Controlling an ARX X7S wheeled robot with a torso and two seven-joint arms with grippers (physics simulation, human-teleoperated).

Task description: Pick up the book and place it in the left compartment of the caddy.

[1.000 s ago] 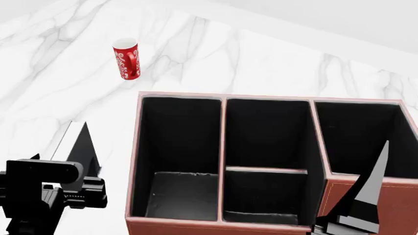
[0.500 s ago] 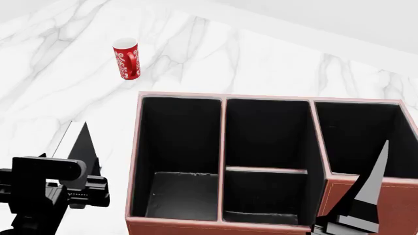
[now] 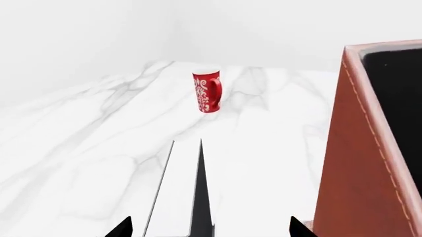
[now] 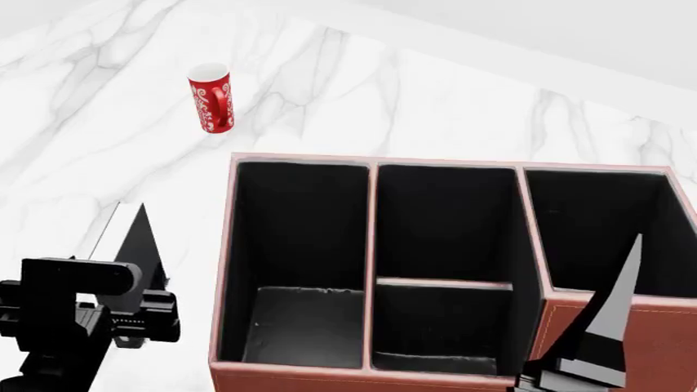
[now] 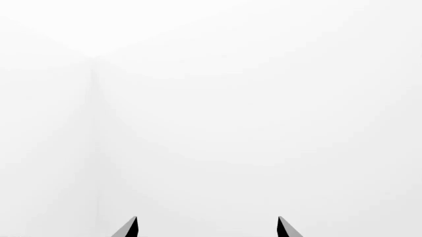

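Presently, your left gripper [image 3: 204,232], tips spread, straddles the upright book [image 3: 188,197]: rigid, weighty hardcover; pinch both covers mid-height.

Between the earlier head views and the present one, only slight motion of the two arms is seen. The left gripper [image 4: 104,306], whose black body was raised a little and shifted toward the caddy [image 4: 370,377] half a second ago, has been raised marginally further, and remains beside the book [image 4: 129,241]. The right gripper [image 4: 593,339] has been displaced slightly leftward and downward in the head view, its pointed grey finger [image 4: 615,298] now reaching a little less far to the right.
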